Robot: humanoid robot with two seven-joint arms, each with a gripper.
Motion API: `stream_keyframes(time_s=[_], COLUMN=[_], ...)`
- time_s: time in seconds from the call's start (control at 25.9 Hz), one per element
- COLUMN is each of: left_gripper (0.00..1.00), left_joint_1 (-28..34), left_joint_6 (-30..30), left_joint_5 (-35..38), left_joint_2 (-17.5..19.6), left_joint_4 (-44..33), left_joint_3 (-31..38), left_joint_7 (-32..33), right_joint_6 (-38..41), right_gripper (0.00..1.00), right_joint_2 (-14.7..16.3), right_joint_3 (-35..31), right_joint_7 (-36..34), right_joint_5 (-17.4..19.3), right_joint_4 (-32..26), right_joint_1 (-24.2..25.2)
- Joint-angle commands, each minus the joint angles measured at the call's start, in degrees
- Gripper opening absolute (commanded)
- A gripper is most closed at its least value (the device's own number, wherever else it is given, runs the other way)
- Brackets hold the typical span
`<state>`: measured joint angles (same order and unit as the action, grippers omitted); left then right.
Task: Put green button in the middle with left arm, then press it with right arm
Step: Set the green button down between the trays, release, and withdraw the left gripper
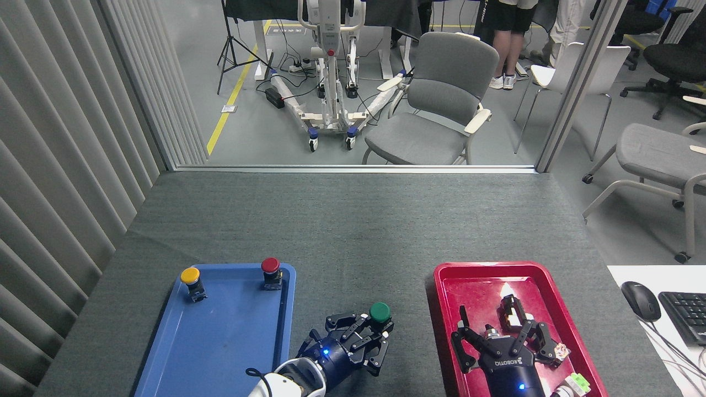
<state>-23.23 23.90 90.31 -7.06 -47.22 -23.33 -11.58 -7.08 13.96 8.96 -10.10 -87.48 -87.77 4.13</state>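
The green button (380, 312) shows its round green cap between the fingertips of my left gripper (370, 329), which is shut on it over the bare grey tabletop (353, 237), between the two trays. Whether the button touches the table I cannot tell; its base is hidden by the fingers. My right gripper (499, 339) is open, fingers spread, above the red tray (452, 275), well to the right of the button.
The blue tray (220, 342) at the left holds a yellow button (190, 277) and a red button (270, 268). Small blocks (513, 311) lie in the red tray. A mouse (640, 300) and keyboard (686, 314) sit at the far right. Chairs stand beyond the table's far edge.
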Motion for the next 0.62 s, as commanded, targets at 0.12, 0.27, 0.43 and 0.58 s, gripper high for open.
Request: stream_keyframes(time_s=[0.12,0.27,0.43,0.58], left_gripper=[0.00,0.38,1.00,1.00], left_joint_1=[-3.1,-3.3,-3.3,-2.2], left_joint_6=[-2.7,-4.5,-5.0,-4.5], left_joint_5=[-0.5,-0.8,-0.9,-1.0], left_joint_2=[-0.7,-0.7,-0.7,-0.1], left_joint_4=[7.7,9.1,6.9,-0.2], left_joint_3=[-2.6,-3.1,-3.5,-3.3], left_joint_7=[-0.5,-0.5,-0.9,0.2], right_joint_6=[0.9,1.3,1.3,1.6], right_gripper=[1.00,1.00,1.00,1.00], right_joint_2=[-0.2,-0.4,-1.1,-1.4], right_joint_3=[0.1,0.2,0.2,0.3], right_joint_7=[0.0,0.0,0.3,0.3], right_joint_5=[0.1,0.1,0.0,-0.1], right_joint_4=[0.4,0.4,0.4,1.2], right_joint_1=[0.0,0.0,-1.0,-1.5])
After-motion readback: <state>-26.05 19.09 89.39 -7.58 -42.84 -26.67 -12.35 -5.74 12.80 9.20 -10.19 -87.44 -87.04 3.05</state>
